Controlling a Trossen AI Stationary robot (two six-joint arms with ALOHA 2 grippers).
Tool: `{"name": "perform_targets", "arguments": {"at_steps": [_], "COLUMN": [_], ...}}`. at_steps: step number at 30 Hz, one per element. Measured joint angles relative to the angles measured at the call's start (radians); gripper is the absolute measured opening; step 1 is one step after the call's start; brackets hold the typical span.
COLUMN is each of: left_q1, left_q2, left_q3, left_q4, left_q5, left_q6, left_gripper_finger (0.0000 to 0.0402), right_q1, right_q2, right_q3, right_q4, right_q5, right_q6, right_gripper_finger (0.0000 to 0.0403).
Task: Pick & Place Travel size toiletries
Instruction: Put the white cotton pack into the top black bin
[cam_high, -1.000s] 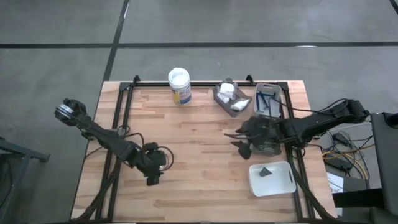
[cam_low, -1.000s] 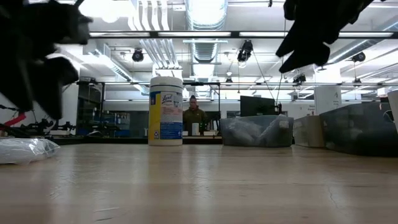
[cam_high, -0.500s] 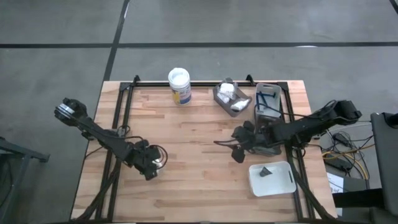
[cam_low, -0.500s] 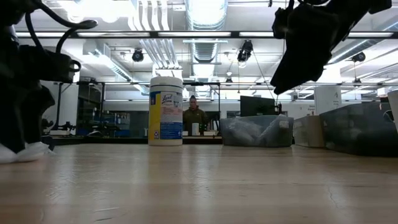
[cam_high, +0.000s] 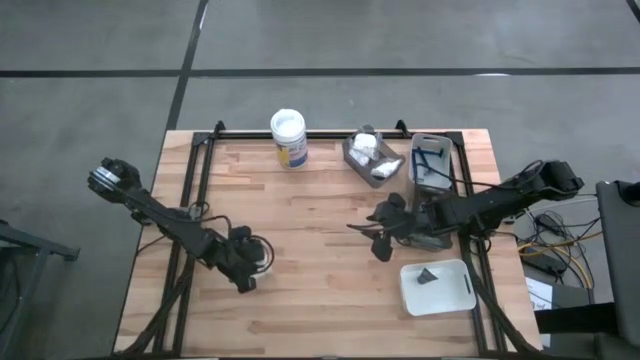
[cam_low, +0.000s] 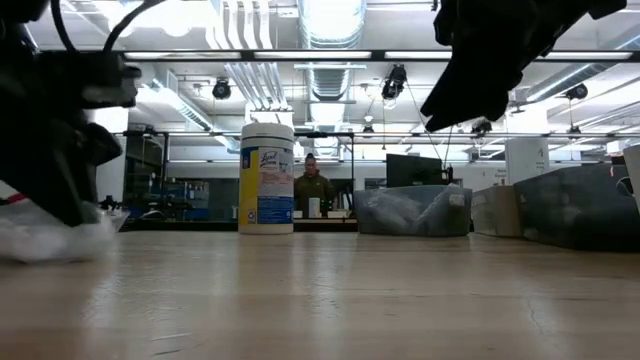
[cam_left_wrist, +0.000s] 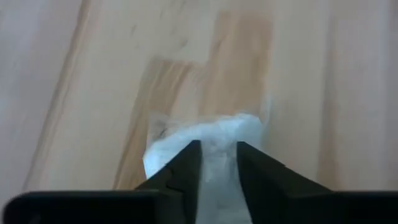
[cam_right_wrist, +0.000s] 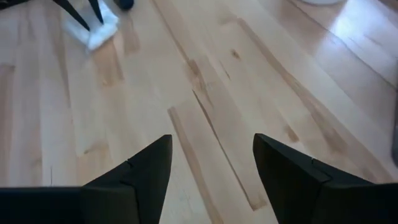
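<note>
A white puffy packet (cam_left_wrist: 208, 134) lies flat on the wooden table, near the left edge. My left gripper (cam_high: 247, 268) is down on it and closing on it. The low view shows the same packet (cam_low: 45, 238) under the dark gripper (cam_low: 55, 190). My right gripper (cam_high: 368, 232) hangs open above the table's middle right with nothing between its fingers (cam_right_wrist: 146, 168). In the right wrist view, the packet (cam_right_wrist: 93, 31) shows far off. My left gripper is closing about the white packet with its two fingers (cam_left_wrist: 186, 168), and packet material (cam_left_wrist: 218, 158) fills the narrow gap between them. The fingers come from above, slanting down. The packet's far part (cam_left_wrist: 205, 127) rests on the table.
A white-lidded jar (cam_high: 288, 137) stands at the far edge. Beside it, a grey tray (cam_high: 371, 160) holds white packets and another tray (cam_high: 432, 160) holds blue sticks. A white tray (cam_high: 440, 290) at the near right holds one dark item (cam_high: 428, 277). Bare wood lies between the arms.
My left gripper has come down from above the white packet onto it. My right gripper has moved toward the table's left, away from the trays, staying above the wood.
</note>
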Motion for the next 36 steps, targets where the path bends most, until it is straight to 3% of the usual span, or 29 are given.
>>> {"name": "perform_targets", "arguments": {"at_steps": [11,19,26,31,36], "left_q1": [0.0,0.0,0.003,0.026,0.065], "left_q2": [0.0,0.0,0.0,0.0,0.006], "left_q3": [0.001,0.001,0.001,0.001,0.001], "left_q4": [0.126,0.247,0.456,0.631,0.73], "left_q5": [-0.04,-0.189,-0.397,-0.421,-0.424], "left_q6": [0.164,0.298,0.45,0.537,0.559], "left_gripper_finger": [0.0009,0.0009,0.0005,0.0009,0.0004], "right_q1": [0.0,0.0,0.0,0.001,0.001], "right_q2": [0.0,0.001,0.001,0.024,0.147], "right_q3": [-0.052,-0.154,-0.24,-0.27,-0.24], "right_q4": [0.151,0.412,0.705,0.847,0.946], "right_q5": [0.0,-0.001,-0.002,-0.002,-0.003], "right_q6": [-0.048,-0.048,-0.037,-0.036,-0.044], "right_gripper_finger": [0.0244,0.0262,0.0276,0.0283,0.0281]}}
